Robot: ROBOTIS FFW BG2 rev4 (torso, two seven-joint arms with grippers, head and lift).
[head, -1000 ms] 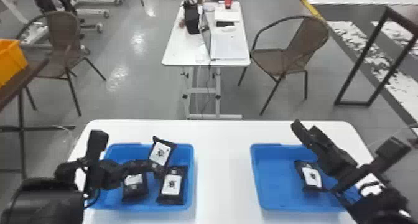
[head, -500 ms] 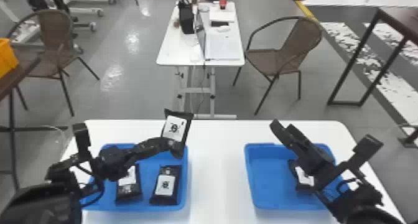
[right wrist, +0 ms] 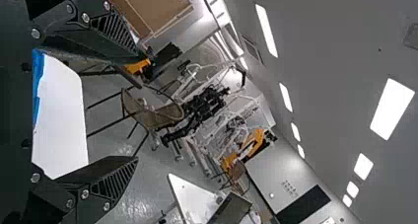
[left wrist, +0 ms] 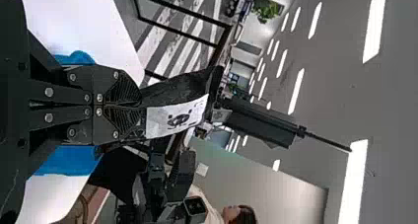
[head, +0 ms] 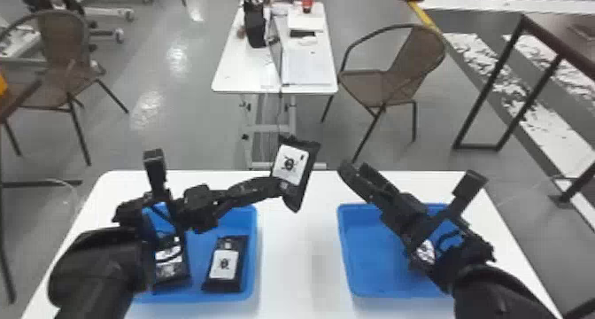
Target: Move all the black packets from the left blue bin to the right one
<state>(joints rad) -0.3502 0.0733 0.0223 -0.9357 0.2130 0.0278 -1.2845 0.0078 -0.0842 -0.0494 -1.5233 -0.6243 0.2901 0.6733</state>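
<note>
My left gripper (head: pixel 280 188) is shut on a black packet (head: pixel 290 163) with a white label, held above the far side of the table between the bins. In the left wrist view, the left gripper (left wrist: pixel 140 105) pinches one end of that packet (left wrist: pixel 177 118). Two packets lie in the left blue bin (head: pixel 253 251): one (head: pixel 225 265) in plain sight, another (head: pixel 170 260) partly behind the left arm. Facing the held packet, my right gripper (head: pixel 356 169) is above the far left part of the right blue bin (head: pixel 367 256); the right wrist view has the right gripper (right wrist: pixel 138 110) open, nothing between its fingers.
Both bins stand on a white table (head: pixel 301 269), with a gap between them. The right arm hides much of the right bin, where a pale patch (head: pixel 425 251) peeks through. Beyond are a second table (head: pixel 234 70) and a brown chair (head: pixel 389 81).
The held packet has risen out of the left bin and travelled right with my left gripper. My right gripper has shifted left, so the two grippers are much closer together.
</note>
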